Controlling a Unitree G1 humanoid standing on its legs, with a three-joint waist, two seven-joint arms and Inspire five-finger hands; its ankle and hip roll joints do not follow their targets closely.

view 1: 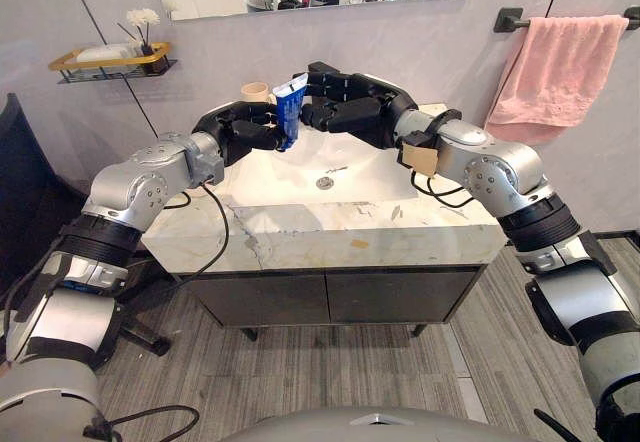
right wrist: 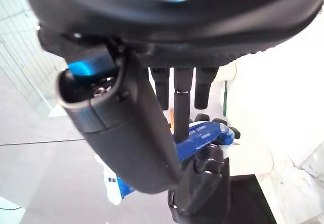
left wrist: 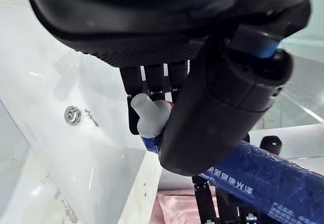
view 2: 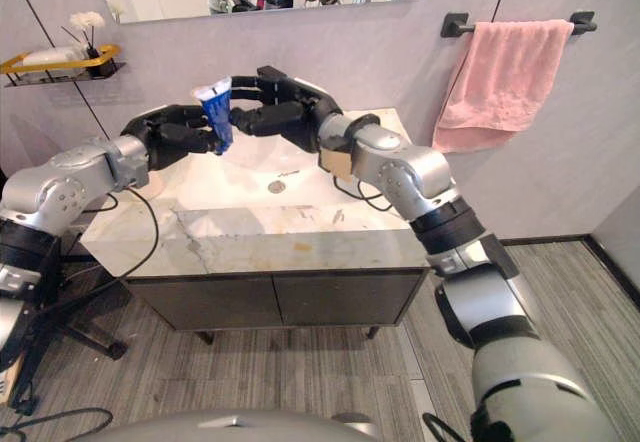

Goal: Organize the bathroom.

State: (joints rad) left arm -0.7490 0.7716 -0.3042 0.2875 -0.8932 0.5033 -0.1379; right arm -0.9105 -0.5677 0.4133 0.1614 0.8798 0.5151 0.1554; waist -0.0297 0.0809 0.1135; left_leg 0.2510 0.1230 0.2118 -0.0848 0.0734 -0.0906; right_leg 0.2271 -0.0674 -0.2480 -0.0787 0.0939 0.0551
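Note:
A blue toothpaste tube (view 1: 289,114) with a white cap (left wrist: 149,115) is held upright over the white sink basin (view 1: 345,184). My left hand (view 1: 245,130) is curled round its lower part, cap end down. From the other side my right hand (view 1: 345,107) meets it, thumb (right wrist: 126,133) in front and fingers (right wrist: 183,95) behind the tube's upper half, half open and opening. In the right wrist view the blue tube (right wrist: 205,132) runs across between thumb and fingers, with the left hand (right wrist: 200,186) just beyond it.
A beige cup (view 1: 256,91) stands on the marble counter (view 1: 330,232) behind the hands. A pink towel (view 1: 560,72) hangs on a bar at the right. At the left are a wall shelf (view 1: 110,62) with flowers and a dark chair (view 1: 25,192).

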